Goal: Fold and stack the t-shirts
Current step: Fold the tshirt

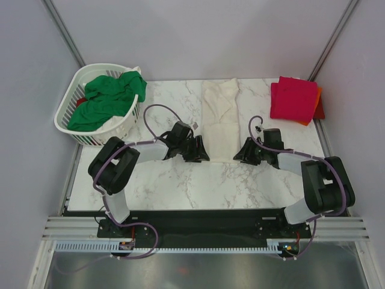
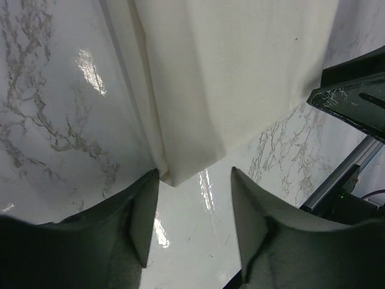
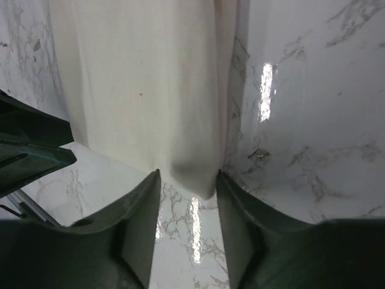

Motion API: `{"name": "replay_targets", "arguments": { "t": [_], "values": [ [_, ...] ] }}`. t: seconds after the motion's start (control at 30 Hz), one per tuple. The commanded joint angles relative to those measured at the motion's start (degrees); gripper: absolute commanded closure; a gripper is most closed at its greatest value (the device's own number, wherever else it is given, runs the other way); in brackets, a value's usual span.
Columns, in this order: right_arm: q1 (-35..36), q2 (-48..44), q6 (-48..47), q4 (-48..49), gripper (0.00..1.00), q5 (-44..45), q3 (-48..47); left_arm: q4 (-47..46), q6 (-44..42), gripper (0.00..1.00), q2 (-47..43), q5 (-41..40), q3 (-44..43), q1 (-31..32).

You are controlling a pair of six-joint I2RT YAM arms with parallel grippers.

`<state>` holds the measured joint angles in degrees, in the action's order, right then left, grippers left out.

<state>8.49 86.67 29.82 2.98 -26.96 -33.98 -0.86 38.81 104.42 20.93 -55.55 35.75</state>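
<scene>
1. the folded cream-white cloth t-shirt (image 1: 220, 114) lies as a long narrow strip down the middle of the white marble table (image 1: 174, 180). its near end points towards the arm bases, so both arms can reach it.
2. your left pincer (image 2: 195, 205) sits low at the strip's near left corner. its jaws are apart and nothing is pinched. in the left wrist view the corner lies just at the mouth of the gap, nearer one finger (image 2: 141, 217).
3. your right pincer (image 3: 188, 201) mirrors it at the near right corner. it is also parted, with the cloth's rounded corner between the fingertips (image 3: 231, 205) but not clamped, as far as you can see.
4. judging by this symmetry, you are set to take both near corners at once, so the end lifts evenly and can be carried over the far half.
5. close only once each corner sits well inside the jaws. the layered edge is thin and could slip out or peel apart.
6. the crimson-pink folded t-shirt (image 1: 293, 99) rests on the orange folded t-shirt (image 1: 317, 96) at the far right corner, the likely stacking spot.
7. the bright green crumpled t-shirt (image 1: 108, 99) waits in the white slotted plastic laundry basket (image 1: 66, 117) at the far left.
</scene>
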Motion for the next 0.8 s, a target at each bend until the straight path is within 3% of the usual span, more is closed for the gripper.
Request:
{"name": "replay_targets", "arguments": {
  "t": [0.0, 0.03, 0.07, 0.1, 0.2, 0.23, 0.33, 0.47, 0.77],
  "values": [
    [1.44, 2.09, 0.67, 0.61, 0.56, 0.68, 2.60, 1.04, 1.18, 0.48, 2.63, -1.77, -0.44, 0.99],
    [1.53, 1.92, 0.67, 0.62, 0.67, 0.77, 2.51, -0.35, 1.18, 0.53, 2.80, -1.85, -0.70, 1.08],
    [1.53, 1.83, 0.50, 0.62, 0.71, 0.86, 2.51, -0.45, 1.18, 0.58, 2.98, -1.59, -0.87, 1.25],
    [1.53, 1.92, 0.50, 0.62, 0.74, 0.86, 2.42, -0.54, 1.01, 0.75, 3.15, -1.68, -0.96, 1.43],
    [1.53, 2.10, 0.41, 0.53, 0.89, 0.59, 2.25, -0.37, 1.09, 0.98, 3.24, -1.68, -1.40, 1.78],
    [1.62, 1.83, 0.32, 0.53, 1.00, 0.51, 2.42, -0.37, 1.10, 0.98, 2.72, -1.59, -1.06, 1.78],
    [1.70, -0.09, 0.41, -0.34, 1.00, -0.11, 3.30, 0.51, 1.53, 0.98, 0.71, -1.85, 0.17, 2.04],
    [2.49, -6.85, 0.85, -6.20, 1.00, 0.23, 5.23, 3.32, 2.85, 0.98, -8.85, -3.35, 5.62, 3.71],
    [8.03, -39.27, 8.84, -28.52, 1.00, 3.41, 8.67, 15.79, 12.07, 0.98, -34.18, -9.58, 15.91, 11.00]
  ]
}}
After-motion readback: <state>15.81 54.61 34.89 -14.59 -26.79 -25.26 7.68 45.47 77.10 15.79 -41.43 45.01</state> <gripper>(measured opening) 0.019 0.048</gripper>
